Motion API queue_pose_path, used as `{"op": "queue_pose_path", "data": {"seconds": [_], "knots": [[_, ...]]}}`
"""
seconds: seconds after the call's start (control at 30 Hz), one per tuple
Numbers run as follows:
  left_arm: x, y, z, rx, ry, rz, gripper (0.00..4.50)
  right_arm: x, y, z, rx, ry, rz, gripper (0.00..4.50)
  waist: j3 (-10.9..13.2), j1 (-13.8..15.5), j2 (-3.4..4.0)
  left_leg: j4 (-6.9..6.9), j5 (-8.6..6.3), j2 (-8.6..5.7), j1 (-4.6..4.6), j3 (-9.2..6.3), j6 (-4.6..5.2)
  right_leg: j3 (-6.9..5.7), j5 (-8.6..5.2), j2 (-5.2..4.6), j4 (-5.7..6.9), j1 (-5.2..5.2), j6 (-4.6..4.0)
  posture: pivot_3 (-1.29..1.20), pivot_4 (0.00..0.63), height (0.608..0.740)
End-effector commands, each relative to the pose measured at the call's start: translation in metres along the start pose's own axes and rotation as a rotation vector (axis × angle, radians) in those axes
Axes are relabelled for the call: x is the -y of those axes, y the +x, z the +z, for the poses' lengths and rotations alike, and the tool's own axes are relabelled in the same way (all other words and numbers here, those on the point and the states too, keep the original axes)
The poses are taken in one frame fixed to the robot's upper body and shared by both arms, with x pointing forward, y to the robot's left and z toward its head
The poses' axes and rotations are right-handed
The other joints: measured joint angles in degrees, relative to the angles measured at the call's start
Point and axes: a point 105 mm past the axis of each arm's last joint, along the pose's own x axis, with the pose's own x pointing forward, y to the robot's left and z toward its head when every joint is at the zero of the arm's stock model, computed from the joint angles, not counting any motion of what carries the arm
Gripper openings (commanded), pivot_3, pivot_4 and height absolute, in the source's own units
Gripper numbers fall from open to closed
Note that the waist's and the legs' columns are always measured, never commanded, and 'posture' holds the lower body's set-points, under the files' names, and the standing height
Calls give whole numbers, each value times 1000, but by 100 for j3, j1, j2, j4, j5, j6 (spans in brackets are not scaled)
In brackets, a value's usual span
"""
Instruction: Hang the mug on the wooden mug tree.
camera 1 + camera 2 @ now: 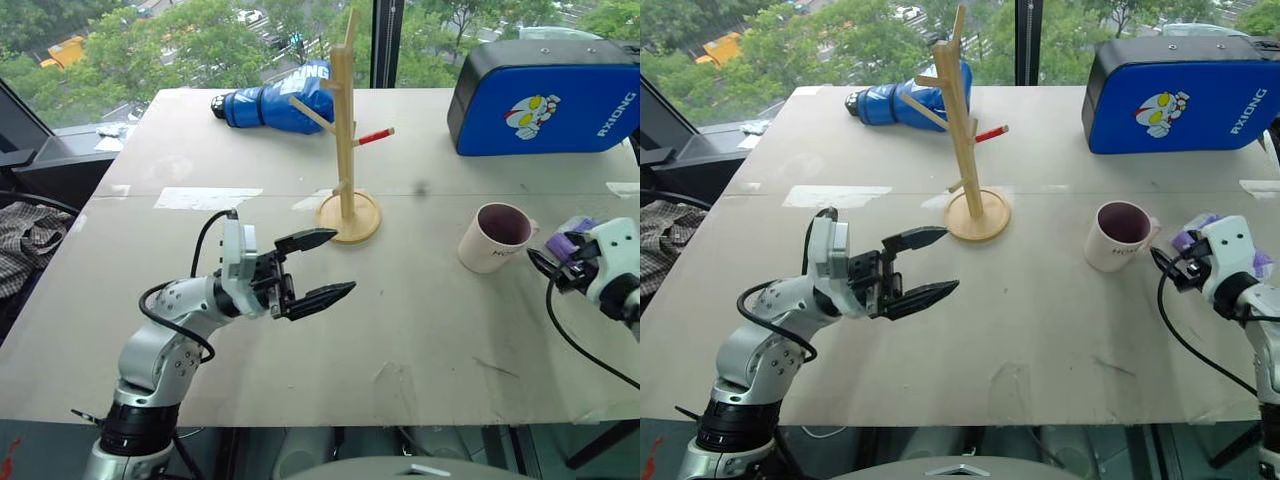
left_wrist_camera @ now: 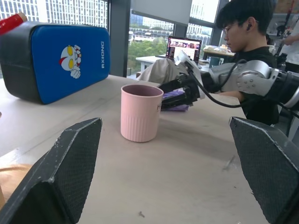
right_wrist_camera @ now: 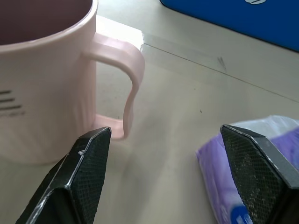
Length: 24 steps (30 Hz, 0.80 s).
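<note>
While upright on the desk (image 1: 420, 330), mug (image 1: 495, 237) sits free — right gripper (image 3: 173, 172) spread wide beside its handle, seemingly not touching; left gripper (image 1: 322, 267) spread too, short of the wooden mug tree (image 1: 345, 140).

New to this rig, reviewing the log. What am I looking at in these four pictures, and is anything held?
It is a two-armed humanoid robot at a pale table. Two pictures come from a stereo camera on its head, looking down over the arms. The other two come from cameras on each wrist, looking out between that arm's two black fingers.

On the table stand the cream-white mug with a dark maroon inside and the tall pale wooden mug tree on a round base. Behind them lie a blue bottle-shaped object and a blue padded case with a cartoon figure. A purple-and-white packet lies beside the mug.

The left pincer hovers open and empty. The right pincer is open near the mug's handle, holding nothing. A person sits in the background.
</note>
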Motion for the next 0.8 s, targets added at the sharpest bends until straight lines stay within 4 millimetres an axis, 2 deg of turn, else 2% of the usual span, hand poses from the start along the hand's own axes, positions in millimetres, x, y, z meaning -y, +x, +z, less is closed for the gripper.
{"op": "queue_pose_path", "data": {"seconds": [0.03,0.17,0.2,0.33,0.47,0.57,0.7,0.8], "knots": [[6,-2,11,13,40,-12,4500,4,8,7,40,-11,-9,3749,0,19,1,0,0,0,0,-1,0,-1,0,0,0,0,0,0,150,740],[8,-6,9,-6,33,-7,4500,6,21,2,45,12,-2,3749,0,12,1,1,0,-2,-1,1,0,1,0,-1,-2,0,0,0,150,740],[9,-7,8,-15,33,-5,4500,7,24,1,45,20,2,3511,0,15,1,1,0,-2,-1,1,0,0,0,-2,-2,0,0,0,150,740],[13,-11,4,-51,14,-12,4500,8,31,-2,48,26,9,2026,1,1,3,-1,0,-1,-1,0,0,0,0,-1,-1,-1,0,0,150,740],[17,-12,3,-52,4,-2,4500,6,30,1,69,14,24,37,2,3,4,-1,-1,-1,-1,1,1,1,0,-1,-2,-1,0,0,150,740],[16,-13,1,-52,11,39,4500,2,26,22,133,-24,53,37,2,10,4,-1,-1,-1,-1,-1,1,0,0,-2,-1,0,0,0,150,740],[12,-13,4,23,64,119,4500,-14,27,70,251,-94,163,37,7,-18,13,-1,-1,-1,-1,0,1,2,0,-3,-1,-1,0,0,150,740],[1,-23,11,108,64,241,4500,-26,33,102,313,-153,251,37,9,-42,16,-1,-1,-1,1,7,1,9,1,-2,1,-3,0,0,150,740]]}}
